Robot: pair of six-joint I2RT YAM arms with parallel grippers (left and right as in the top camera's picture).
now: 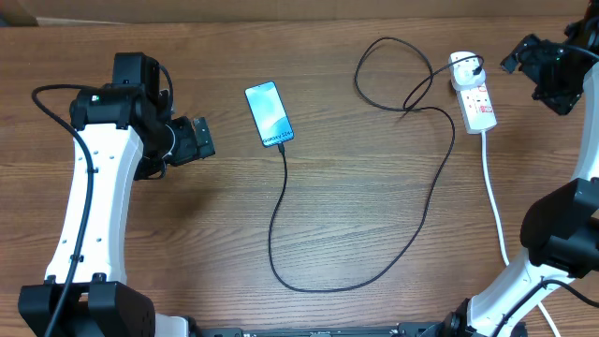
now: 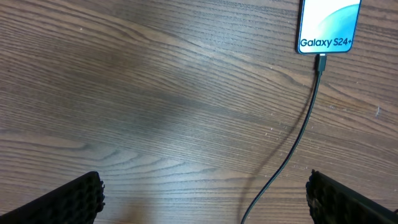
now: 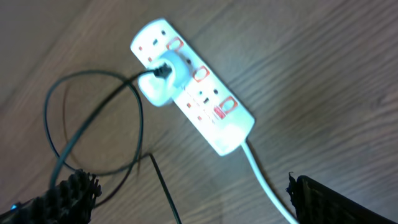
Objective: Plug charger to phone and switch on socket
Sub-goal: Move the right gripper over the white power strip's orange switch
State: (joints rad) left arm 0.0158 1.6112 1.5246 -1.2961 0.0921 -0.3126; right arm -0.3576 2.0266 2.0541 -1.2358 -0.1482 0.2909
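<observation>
Wood table (image 1: 356, 187), nothing on it but the charging gear.

Left side, nearest first: my left gripper (image 2: 204, 180) sits well above bare wood, fingers spread wide, holding nothing. Past them the charger cable (image 2: 292, 149) runs up to the phone (image 2: 328, 22), which lies flat, screen up, near the table's middle. The plug (image 2: 321, 62) sits tight against the phone's bottom edge, so that half looks done to me. My guess at why I'm parked short of it, off to the side: no reason to touch it and risk knocking the plug loose.

From the phone the cable swings in one long slack loop toward the front edge, then back across to the far right.

Right side: my right gripper (image 3: 191, 183) hangs above the power strip (image 3: 205, 99), also wide open and empty, apart from it. The adapter (image 3: 163, 78) is seated in the strip's middle outlet, with the cable coiled just beside it. The thick white cord (image 3: 264, 180) leaves one end. The red-marked switches (image 3: 225, 107) line one side of the strip. I can't tell if the adapter's switch is on. If not, it needs one fingertip press, clear of the adapter.
</observation>
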